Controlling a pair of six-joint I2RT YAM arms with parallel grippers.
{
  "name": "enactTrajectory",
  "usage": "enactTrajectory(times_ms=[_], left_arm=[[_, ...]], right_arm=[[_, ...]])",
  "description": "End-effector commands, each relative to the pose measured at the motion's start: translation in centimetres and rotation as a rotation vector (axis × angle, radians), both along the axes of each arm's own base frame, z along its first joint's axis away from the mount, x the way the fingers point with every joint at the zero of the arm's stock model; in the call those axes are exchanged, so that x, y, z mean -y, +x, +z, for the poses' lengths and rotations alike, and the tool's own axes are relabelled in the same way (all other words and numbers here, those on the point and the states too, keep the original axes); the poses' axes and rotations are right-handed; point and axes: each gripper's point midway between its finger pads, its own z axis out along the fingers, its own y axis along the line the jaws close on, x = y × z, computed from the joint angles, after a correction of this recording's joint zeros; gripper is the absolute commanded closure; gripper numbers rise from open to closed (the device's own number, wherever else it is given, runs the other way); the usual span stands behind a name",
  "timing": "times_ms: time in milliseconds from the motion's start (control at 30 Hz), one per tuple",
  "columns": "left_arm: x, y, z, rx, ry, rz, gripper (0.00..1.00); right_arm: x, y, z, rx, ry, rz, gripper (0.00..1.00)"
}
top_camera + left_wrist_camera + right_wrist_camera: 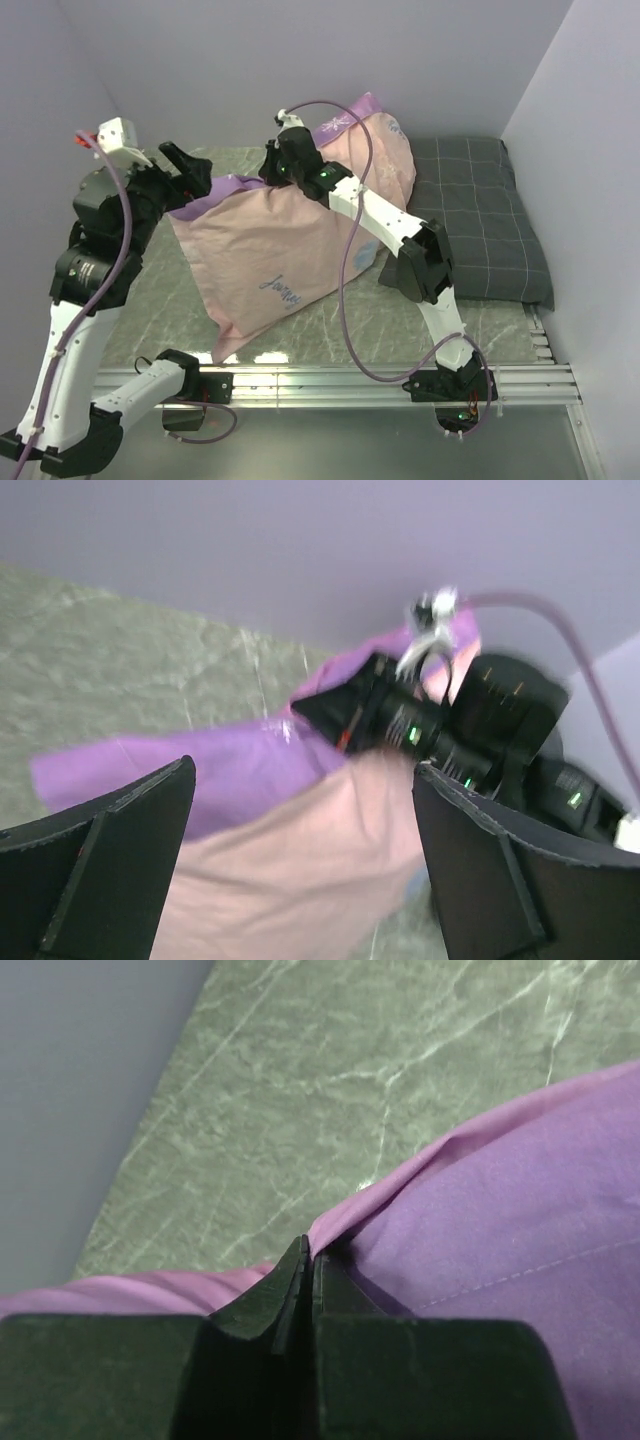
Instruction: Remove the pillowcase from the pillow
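The pillowcase (270, 250) lies across the table, its pale pink printed side up and a purple edge (225, 190) at the left. Its far part (385, 150) bulges plumply. No bare white pillow shows. My right gripper (272, 165) is shut on the purple edge of the pillowcase (500, 1210), its tips pinching a fold (312, 1255) well above the table. My left gripper (190, 172) is open, its jaws wide apart over the case's left corner; in the left wrist view (305, 860) pink fabric (300, 880) lies between its fingers (110, 850) without touching them.
A dark grey checked pillow (480, 220) lies at the right against the wall. Lilac walls close in the back and both sides. The green marble table (160, 290) shows at the left. A metal rail (400, 380) runs along the near edge.
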Motion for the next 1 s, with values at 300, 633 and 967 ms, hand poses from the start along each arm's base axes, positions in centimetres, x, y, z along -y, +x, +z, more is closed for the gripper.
enactTrajectory(times_ms=[300,633,967], left_arm=[[6.2,4.0,-17.4,-0.331,-0.020,-0.105,0.05],[-0.3,7.5,-21.8,-0.403,-0.027,0.176,0.33],[-1.6,9.9,-22.2,-0.443,-0.018,0.173,0.45]], right_arm=[[5.1,0.4,15.0,0.305,0.125,-0.017,0.27],[20.3,5.3,9.3,0.216,-0.064,-0.382,0.11],[27.6,11.5,-0.6,0.045,-0.137,-0.472,0.09]])
